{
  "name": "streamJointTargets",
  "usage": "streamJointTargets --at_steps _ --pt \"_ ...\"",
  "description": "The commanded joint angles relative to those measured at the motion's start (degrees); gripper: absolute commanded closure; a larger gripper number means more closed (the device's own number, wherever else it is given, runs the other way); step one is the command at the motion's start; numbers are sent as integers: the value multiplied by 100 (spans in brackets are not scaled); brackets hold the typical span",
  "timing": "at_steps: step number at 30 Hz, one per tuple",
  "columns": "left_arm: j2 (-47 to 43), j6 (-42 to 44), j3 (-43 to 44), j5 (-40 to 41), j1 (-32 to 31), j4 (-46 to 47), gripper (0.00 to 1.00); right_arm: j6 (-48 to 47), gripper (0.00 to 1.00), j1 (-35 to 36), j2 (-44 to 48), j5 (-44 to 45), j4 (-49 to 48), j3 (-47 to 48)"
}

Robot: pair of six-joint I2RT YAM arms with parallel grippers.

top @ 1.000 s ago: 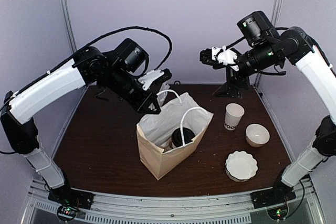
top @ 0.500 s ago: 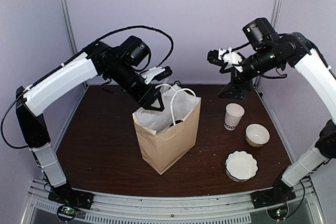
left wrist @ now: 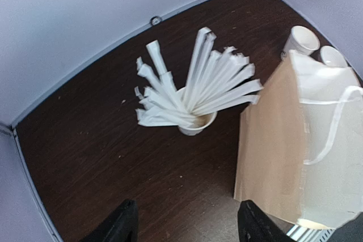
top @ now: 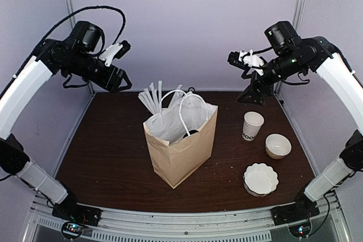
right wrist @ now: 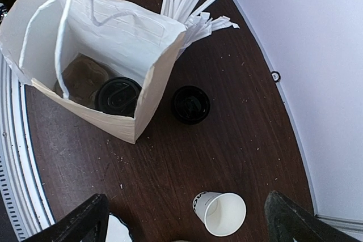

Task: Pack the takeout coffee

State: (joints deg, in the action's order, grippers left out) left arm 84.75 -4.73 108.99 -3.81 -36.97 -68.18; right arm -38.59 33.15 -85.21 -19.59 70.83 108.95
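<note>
The takeout coffee (right wrist: 118,96) stands inside the brown paper bag (top: 181,151); from above only its round black lid shows, next to a brown cup carrier. In the top view it is just a dark spot (top: 193,133) in the bag's mouth. The bag stands upright mid-table with its white handles up. My left gripper (top: 125,64) hangs high at the back left, well away from the bag, open and empty; its wrist view looks down on the bag's side (left wrist: 272,140). My right gripper (top: 233,60) is high at the back right, open and empty.
A white cup of wrapped straws (top: 152,97) stands just behind the bag. A loose black lid (right wrist: 190,104) lies beside the bag. To the right are an open lidless cup (top: 252,124), a white bowl (top: 278,145) and a stack of white plates (top: 261,178).
My left gripper opened, let go of the bag's top and swung up and away to the left. The bag went from tilted to upright. The right arm barely moved.
</note>
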Motion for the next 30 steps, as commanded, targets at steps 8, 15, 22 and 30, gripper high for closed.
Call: streamJointTargets --at_steps 8,15,22,30 --pt "787 -786 -1718 -2029 1584 2749 49 428 1 -411 43 -148 -441 -290" --pt "1289 -1039 -1701 -2376 1695 3144 63 422 2 -414 24 -152 -509 -469" --pt "1455 -1131 -1709 -2333 1700 3145 68 418 2 -414 4 -191 -511 -480" --pt "1094 -1258 -1773 -1836 1693 3017 61 414 2 -414 22 -226 -482 -510"
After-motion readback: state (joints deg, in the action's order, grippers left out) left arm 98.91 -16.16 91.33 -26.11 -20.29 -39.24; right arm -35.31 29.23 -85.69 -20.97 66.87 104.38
